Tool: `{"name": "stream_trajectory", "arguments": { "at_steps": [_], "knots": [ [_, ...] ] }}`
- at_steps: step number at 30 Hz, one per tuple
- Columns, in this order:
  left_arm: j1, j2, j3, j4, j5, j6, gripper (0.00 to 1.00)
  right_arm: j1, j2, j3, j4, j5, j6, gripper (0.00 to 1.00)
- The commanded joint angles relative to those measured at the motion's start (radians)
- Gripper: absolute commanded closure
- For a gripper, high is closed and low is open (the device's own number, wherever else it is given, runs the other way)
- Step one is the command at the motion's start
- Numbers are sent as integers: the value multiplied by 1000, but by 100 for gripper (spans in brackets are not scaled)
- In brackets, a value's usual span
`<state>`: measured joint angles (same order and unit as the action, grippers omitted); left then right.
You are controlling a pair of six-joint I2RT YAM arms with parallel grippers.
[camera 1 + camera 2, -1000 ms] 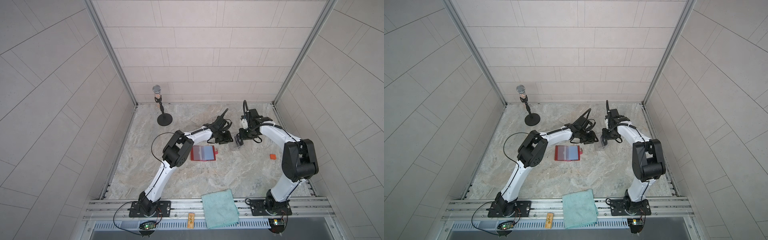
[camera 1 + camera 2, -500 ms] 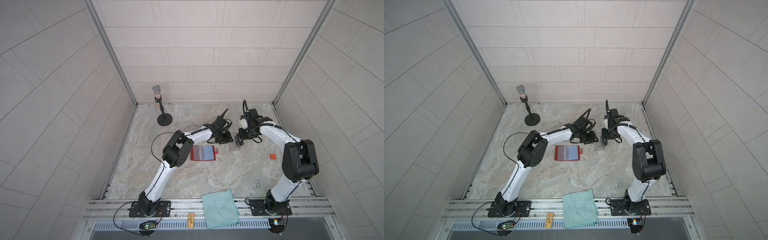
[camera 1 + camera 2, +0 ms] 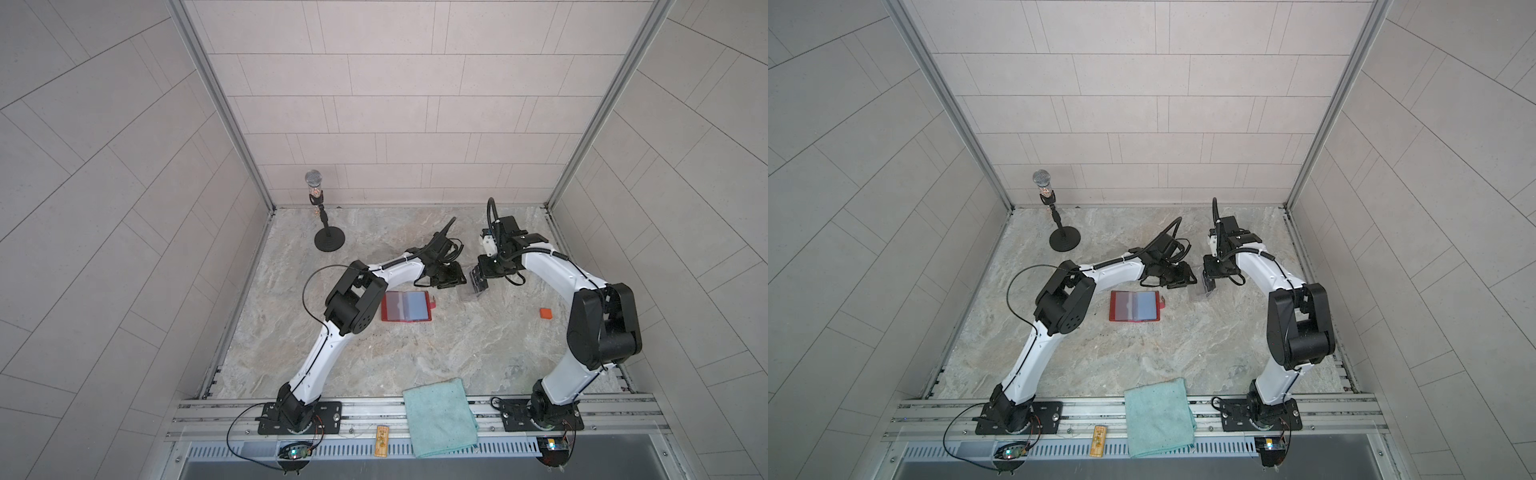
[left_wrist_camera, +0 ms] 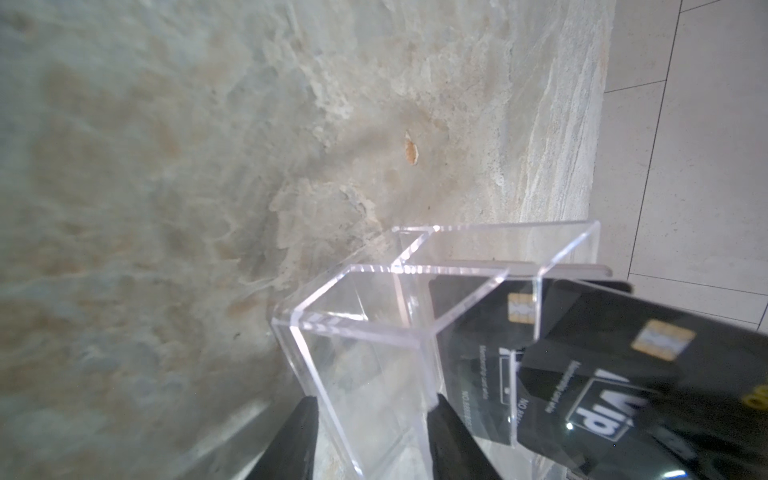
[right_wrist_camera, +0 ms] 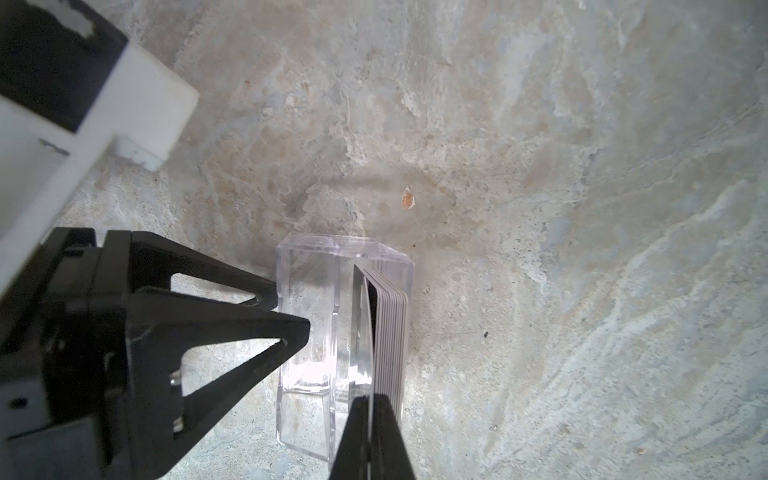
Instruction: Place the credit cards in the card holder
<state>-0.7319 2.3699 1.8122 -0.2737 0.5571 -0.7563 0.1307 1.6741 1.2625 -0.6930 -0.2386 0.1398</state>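
The card holder (image 3: 406, 306) (image 3: 1134, 306) lies open on the table, red, with a pale blue card showing in one clear sleeve. Right of it stands a small clear plastic box (image 3: 471, 296) (image 4: 361, 299) (image 5: 307, 374) with a stack of credit cards (image 5: 390, 328) on edge in its rear slot. My left gripper (image 3: 459, 279) (image 4: 374, 401) is shut across the box's empty front compartment, one finger on each wall. My right gripper (image 3: 478, 286) (image 5: 370, 401) is shut on the top edge of one black card (image 4: 665, 374), which tilts out of the stack.
A microphone on a round stand (image 3: 320, 220) is at the back left. A small orange block (image 3: 545, 313) lies at the right. A teal cloth (image 3: 440, 415) hangs over the front rail beside a small wooden tag (image 3: 381, 440).
My right gripper has closed its jaws onto the black card. Both arms have stayed almost where they were.
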Motion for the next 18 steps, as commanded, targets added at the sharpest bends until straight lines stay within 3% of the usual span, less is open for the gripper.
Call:
{"name": "stream_trajectory", "arguments": {
  "at_steps": [1, 11, 18],
  "knots": [
    [5, -36, -22, -52, 28, 3, 50, -8, -30, 18, -28, 6, -4, 100],
    [11, -70, -6, 26, 135, -15, 46, -8, -67, 32, -43, -61, 8, 100],
    [24, -148, -7, 0, 140, 24, 45, -9, -105, 53, -81, -69, 15, 100]
  ]
}}
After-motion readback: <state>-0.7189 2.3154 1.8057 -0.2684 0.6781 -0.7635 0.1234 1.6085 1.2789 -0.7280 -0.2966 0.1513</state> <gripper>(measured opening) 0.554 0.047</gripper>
